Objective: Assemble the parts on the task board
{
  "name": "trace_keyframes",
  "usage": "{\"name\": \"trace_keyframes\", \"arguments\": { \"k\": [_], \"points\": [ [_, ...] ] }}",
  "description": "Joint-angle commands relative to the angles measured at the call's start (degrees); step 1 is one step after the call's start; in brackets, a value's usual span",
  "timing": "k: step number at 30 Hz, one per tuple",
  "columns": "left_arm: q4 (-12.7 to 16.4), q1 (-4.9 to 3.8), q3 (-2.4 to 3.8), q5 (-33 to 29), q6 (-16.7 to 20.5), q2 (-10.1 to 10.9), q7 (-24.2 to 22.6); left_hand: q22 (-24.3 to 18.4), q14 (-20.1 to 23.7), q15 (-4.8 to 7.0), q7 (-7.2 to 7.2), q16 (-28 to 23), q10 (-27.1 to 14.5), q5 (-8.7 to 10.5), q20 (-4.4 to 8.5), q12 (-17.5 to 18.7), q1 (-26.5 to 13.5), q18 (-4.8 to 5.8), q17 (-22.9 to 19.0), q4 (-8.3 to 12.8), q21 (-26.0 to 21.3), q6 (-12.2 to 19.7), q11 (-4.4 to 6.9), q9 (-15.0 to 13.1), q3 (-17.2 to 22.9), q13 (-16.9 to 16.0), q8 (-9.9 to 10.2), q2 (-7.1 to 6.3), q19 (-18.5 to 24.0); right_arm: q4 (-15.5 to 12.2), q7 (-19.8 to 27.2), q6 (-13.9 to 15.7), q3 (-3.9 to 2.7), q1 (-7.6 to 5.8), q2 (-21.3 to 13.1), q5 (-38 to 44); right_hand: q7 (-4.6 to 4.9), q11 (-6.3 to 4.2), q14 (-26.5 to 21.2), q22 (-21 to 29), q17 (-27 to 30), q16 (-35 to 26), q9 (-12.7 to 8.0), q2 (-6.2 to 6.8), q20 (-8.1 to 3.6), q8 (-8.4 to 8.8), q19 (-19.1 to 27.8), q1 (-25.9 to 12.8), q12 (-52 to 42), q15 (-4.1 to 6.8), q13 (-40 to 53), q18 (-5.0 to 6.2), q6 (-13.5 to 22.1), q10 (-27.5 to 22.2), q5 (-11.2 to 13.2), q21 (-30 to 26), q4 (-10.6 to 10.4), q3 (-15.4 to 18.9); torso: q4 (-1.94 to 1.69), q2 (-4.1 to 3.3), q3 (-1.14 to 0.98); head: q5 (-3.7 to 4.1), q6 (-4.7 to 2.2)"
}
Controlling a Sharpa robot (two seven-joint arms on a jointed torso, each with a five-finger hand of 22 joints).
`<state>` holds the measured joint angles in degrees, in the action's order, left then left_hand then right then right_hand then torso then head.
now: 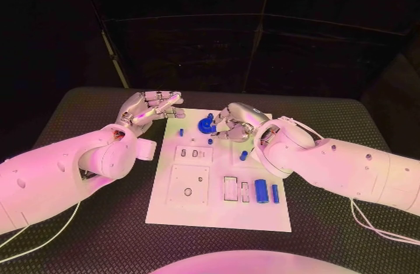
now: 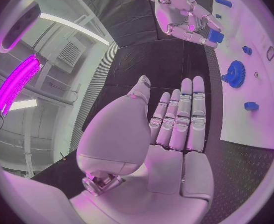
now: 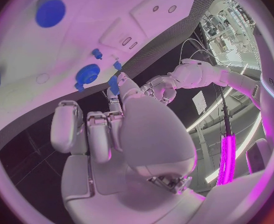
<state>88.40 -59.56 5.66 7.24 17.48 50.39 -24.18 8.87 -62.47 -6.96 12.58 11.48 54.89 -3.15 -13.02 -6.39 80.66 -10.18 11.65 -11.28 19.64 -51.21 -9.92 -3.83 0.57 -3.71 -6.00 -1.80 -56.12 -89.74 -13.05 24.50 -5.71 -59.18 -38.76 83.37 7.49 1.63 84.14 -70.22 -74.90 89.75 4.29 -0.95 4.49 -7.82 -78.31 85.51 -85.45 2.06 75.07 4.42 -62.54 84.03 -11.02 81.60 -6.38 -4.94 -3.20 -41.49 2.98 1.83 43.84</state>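
The white task board (image 1: pixel 219 210) lies in the middle of the table. A blue gear (image 1: pixel 206 126) (image 2: pixel 236 74) (image 3: pixel 87 74) stands near its far edge, with small blue pegs (image 1: pixel 181 131) close by. My right hand (image 1: pixel 232 121) (image 2: pixel 183 10) hovers over the far part of the board beside the gear and pinches a small blue part (image 2: pixel 215 36) (image 3: pixel 114 83) at its fingertips. My left hand (image 1: pixel 150 109) (image 2: pixel 174 129) is at the board's far left corner, fingers stretched out flat and holding nothing.
A blue cylinder (image 1: pixel 261 192) and a thin blue pin (image 1: pixel 275 193) lie on the board's near right. Another blue peg (image 1: pixel 243 155) stands mid-board. Recessed slots (image 1: pixel 192 154) and a square plate with a hole (image 1: pixel 188 183) take up the board's left half. The black table (image 1: pixel 87 237) surrounds it.
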Motion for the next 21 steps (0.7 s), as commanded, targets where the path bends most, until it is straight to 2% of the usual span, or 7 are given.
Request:
{"name": "trace_keyframes", "arguments": {
  "k": [1, 3, 7, 12, 16, 21],
  "points": [
    [-0.2, -0.1, 0.06, 0.2, -0.9, -0.3, 0.0, -0.1, -0.3, 0.05, 0.01, -0.4, 0.4, 0.37, 0.14, 0.2, 0.1, -0.22, 0.1, 0.2, -0.3, -0.5, -0.05, -0.1, -0.2, -0.1, 0.2, 0.66, -0.4, 0.2, -3.8, -2.8, 0.53, -0.08, 1.2, 4.1, -1.68, -0.31, 5.8, 0.2, -14.9, 0.2, 0.6, -0.73, -0.41, -0.7, 0.0, 0.0, 0.3, 0.36, 9.5, -0.32, -2.2, 2.6, -0.4, 0.0, 0.1, -0.4, -0.15, 0.13, 0.05, -0.67, 0.45],
    [-0.3, -0.11, 0.06, 0.2, -0.9, -0.4, 0.1, -0.1, -0.3, 0.06, 0.0, -0.4, 0.5, 0.38, 0.14, 0.1, 0.1, -0.22, 0.1, 0.2, -0.3, -0.6, -0.04, -0.1, -0.2, -0.1, 0.2, 0.67, -0.4, 0.2, -4.3, -3.4, 1.16, -0.08, 2.1, 4.7, -1.69, -0.33, 5.8, 0.2, -14.9, 0.2, 0.6, -0.62, -0.43, -0.7, 0.0, -0.1, 0.4, 0.37, 9.5, -0.3, -2.2, 2.6, -0.4, 0.0, 0.1, -0.4, -0.03, 0.09, 0.01, -1.05, 0.58],
    [-0.4, -0.11, 0.06, 0.2, -0.9, -0.6, 0.1, -0.1, -0.4, 0.07, -0.01, -0.5, 0.6, 0.38, 0.15, 0.1, 0.1, -0.22, 0.1, 0.2, -0.3, -0.7, -0.02, -0.1, -0.3, -0.1, 0.2, 0.71, -0.4, 0.5, -4.9, -4.5, 1.99, -0.08, 3.4, 5.6, -1.7, -0.34, 5.8, 0.2, -14.8, 0.2, 0.6, -0.55, -0.44, -0.7, 0.0, -0.2, 0.4, 0.37, 9.5, -0.3, -2.2, 2.5, -0.4, 0.0, 0.2, -0.4, -0.05, 0.06, -0.02, -1.26, 0.85],
    [-0.5, -0.12, 0.06, 0.2, -0.9, -0.7, 0.1, -0.1, -0.4, 0.07, -0.01, -0.5, 0.6, 0.38, 0.15, 0.1, 0.1, -0.22, 0.1, 0.2, -0.3, -0.7, -0.02, -0.1, -0.3, -0.1, 0.2, 0.71, -0.4, 1.1, -5.4, -5.3, 2.64, -0.04, 4.9, 6.6, -1.7, -0.35, 5.8, 0.3, -14.8, 0.2, 0.6, -0.46, -0.45, -0.7, 0.1, -0.2, 0.4, 0.38, 9.4, -0.29, -2.3, 2.5, -0.4, 0.0, 0.2, -0.3, -0.02, 0.0, -0.05, -1.57, 1.05],
    [-0.5, -0.12, 0.06, 0.2, -0.9, -0.9, 0.1, -0.1, -0.4, 0.07, -0.01, -0.5, 0.6, 0.38, 0.15, 0.1, 0.1, -0.22, 0.1, 0.2, -0.3, -0.7, -0.02, -0.1, -0.3, -0.1, 0.2, 0.71, -0.4, 1.6, -5.8, -6.0, 3.36, -0.01, 5.7, 7.5, -1.7, -0.35, 5.8, 0.4, -14.7, 0.1, 0.6, -0.3, -0.47, -0.69, 0.1, -0.4, 0.5, 0.39, 9.3, -0.27, -2.2, 2.4, -0.3, -0.1, 0.2, -0.3, -0.14, 0.03, -0.04, -1.73, 1.39],
    [-0.5, -0.12, 0.06, 0.2, -0.9, -0.9, 0.1, -0.1, -0.4, 0.07, -0.01, -0.5, 0.6, 0.38, 0.15, 0.1, 0.1, -0.22, 0.1, 0.2, -0.3, -0.7, -0.02, -0.1, -0.3, -0.1, 0.2, 0.71, -0.4, 2.4, -6.2, -6.5, 3.74, 0.17, 6.4, 8.4, -1.7, -0.35, 5.8, 0.5, -14.6, 0.1, 0.6, -0.22, -0.48, -0.68, 0.2, -0.5, 0.6, 0.39, 9.3, -0.26, -2.2, 2.4, -0.3, -0.1, 0.2, -0.3, -0.05, 0.0, -0.08, -1.84, 1.52]
  ]
}}
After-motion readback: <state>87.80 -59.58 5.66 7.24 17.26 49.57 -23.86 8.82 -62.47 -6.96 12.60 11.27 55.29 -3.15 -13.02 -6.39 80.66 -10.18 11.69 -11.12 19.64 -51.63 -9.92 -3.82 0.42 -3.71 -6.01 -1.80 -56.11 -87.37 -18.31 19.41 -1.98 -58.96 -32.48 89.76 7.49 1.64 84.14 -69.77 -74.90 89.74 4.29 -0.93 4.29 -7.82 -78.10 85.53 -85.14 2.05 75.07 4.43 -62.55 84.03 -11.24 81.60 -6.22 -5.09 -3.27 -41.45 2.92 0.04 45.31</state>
